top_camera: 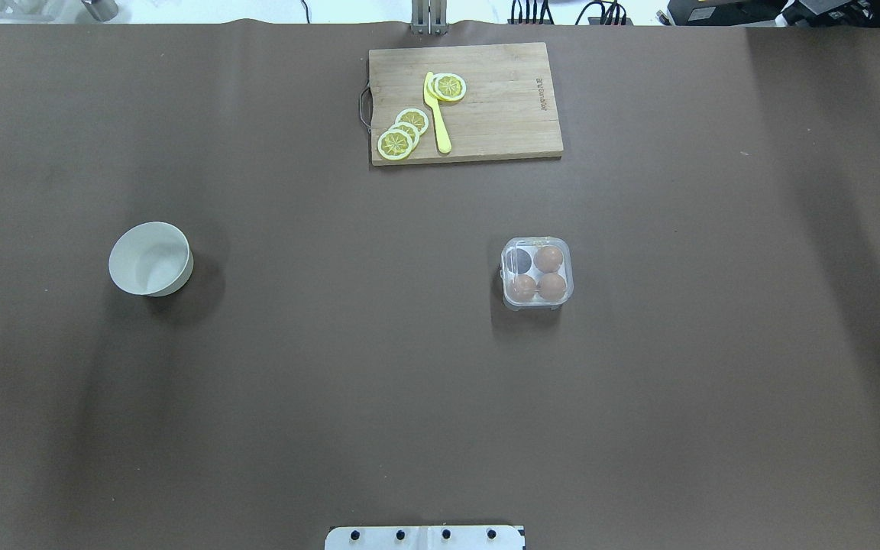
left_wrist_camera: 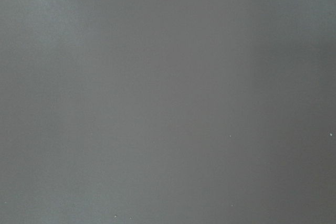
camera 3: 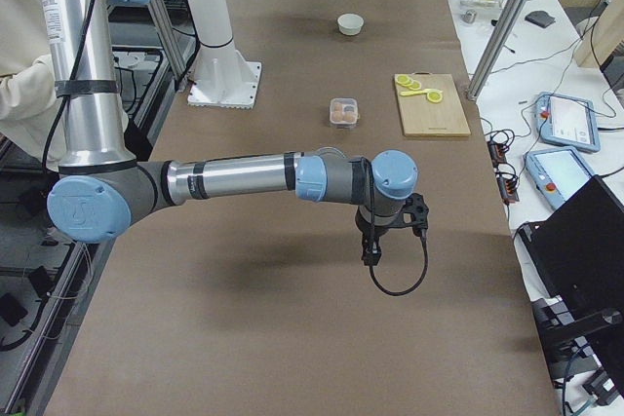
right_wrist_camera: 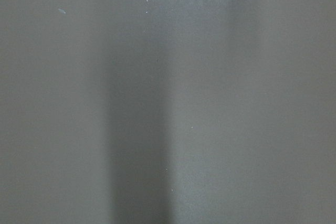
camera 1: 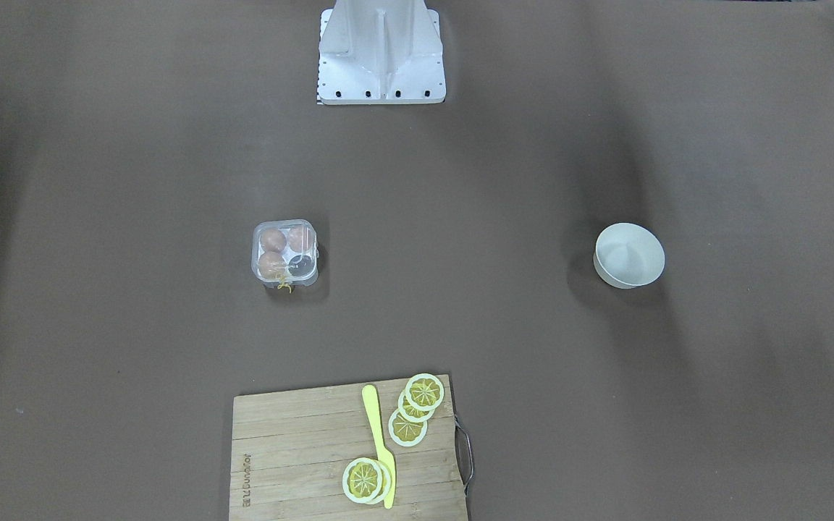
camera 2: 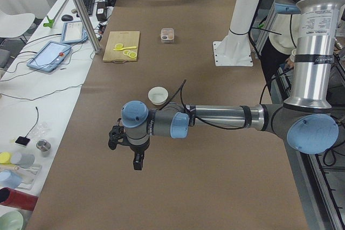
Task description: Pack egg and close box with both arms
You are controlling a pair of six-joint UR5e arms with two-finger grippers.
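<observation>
The box (top_camera: 536,272) is a small clear carton right of the table's middle; it also shows in the front view (camera 1: 284,253). Its lid seems to lie down over the cups. Three brown eggs (top_camera: 548,258) sit in it, and one cup (top_camera: 522,261) is dark and empty. I see no loose egg. My left gripper (camera 2: 138,164) hangs over bare table far out on the left, past the bowl. My right gripper (camera 3: 370,255) hangs over bare table far out on the right. I cannot tell whether either is open. Both wrist views show only brown table cover.
A round white bowl (top_camera: 150,258) stands on the left side and looks empty. A wooden cutting board (top_camera: 501,107) with lemon slices (top_camera: 396,143) and a yellow knife (top_camera: 438,114) lies at the far edge. The white base plate (top_camera: 425,537) is at the near edge.
</observation>
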